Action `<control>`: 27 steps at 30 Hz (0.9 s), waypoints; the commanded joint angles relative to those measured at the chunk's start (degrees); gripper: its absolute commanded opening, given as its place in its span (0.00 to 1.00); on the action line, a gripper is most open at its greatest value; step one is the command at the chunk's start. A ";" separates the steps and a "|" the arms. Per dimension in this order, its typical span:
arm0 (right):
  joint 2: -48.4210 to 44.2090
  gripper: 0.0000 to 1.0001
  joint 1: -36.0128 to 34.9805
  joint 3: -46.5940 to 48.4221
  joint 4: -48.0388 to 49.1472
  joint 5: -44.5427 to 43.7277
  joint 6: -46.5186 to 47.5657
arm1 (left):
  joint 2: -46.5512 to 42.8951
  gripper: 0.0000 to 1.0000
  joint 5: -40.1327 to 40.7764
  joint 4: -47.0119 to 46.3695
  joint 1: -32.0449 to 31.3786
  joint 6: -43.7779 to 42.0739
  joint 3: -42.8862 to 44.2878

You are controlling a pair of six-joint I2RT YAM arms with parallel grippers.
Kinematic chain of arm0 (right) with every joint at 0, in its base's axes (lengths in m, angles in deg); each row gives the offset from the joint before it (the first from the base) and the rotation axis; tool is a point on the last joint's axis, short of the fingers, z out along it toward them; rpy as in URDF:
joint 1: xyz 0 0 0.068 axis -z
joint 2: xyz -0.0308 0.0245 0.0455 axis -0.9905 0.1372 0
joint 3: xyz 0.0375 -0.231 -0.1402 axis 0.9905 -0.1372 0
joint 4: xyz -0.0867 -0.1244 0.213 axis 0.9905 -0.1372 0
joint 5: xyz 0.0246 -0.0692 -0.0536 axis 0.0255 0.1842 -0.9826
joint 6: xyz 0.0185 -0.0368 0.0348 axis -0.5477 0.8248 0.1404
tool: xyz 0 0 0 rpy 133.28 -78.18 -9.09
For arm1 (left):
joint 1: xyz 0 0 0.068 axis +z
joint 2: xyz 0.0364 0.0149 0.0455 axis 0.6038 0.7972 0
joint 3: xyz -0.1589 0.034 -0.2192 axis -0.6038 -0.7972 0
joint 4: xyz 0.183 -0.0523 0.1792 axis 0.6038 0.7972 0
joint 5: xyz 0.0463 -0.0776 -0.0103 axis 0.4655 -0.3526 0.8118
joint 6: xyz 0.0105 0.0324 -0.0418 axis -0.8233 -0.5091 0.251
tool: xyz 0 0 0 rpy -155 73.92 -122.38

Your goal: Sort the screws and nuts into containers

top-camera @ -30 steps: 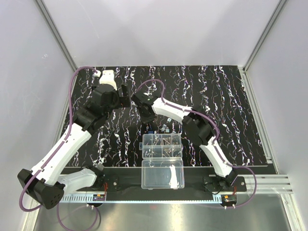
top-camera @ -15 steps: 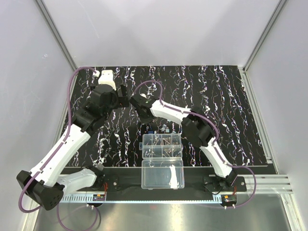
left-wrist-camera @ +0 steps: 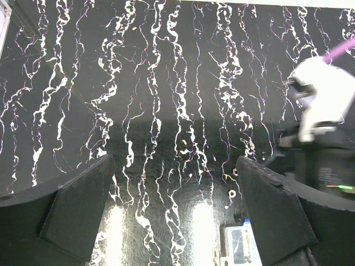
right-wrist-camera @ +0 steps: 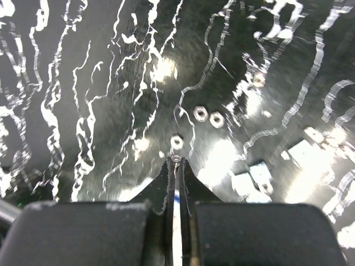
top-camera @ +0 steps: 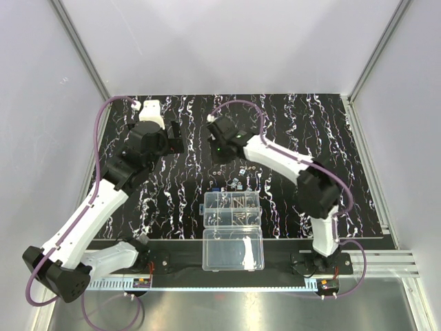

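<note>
Screws lie in containers. Loose nuts remain at their 12 o'clock. The right gripper pinches one; the left gripper gapes empty.

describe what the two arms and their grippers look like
The left arm and right arm have white shells, black joints and trailing purple cables. The left gripper has broad black wedge fingers; the right gripper has black fingers tapering to thin tips.
</note>
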 commanded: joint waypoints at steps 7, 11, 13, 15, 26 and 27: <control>-12.93 0.00 -0.51 -16.01 -0.97 5.62 -2.40 | -1.01 0.99 -0.25 -1.78 -0.21 -0.01 2.32; -15.48 0.00 -2.01 -20.50 0.17 7.46 -2.92 | -0.83 0.99 -0.52 -1.61 -0.22 0.17 2.58; -15.31 0.00 -3.41 -20.95 1.14 7.91 -2.84 | -0.92 0.99 -0.61 -1.43 -0.21 0.25 2.58; -14.09 0.00 -4.03 -20.07 1.23 7.47 -2.92 | -0.83 0.99 -0.96 -1.61 -0.21 0.34 2.49; -8.28 0.01 -5.44 -16.37 -3.78 2.82 -0.81 | -0.31 0.99 -0.61 -1.61 -0.30 0.34 2.40; -8.45 0.03 -5.70 -16.46 -3.78 2.99 -0.90 | -0.13 0.99 -0.52 -1.61 -0.22 0.34 2.40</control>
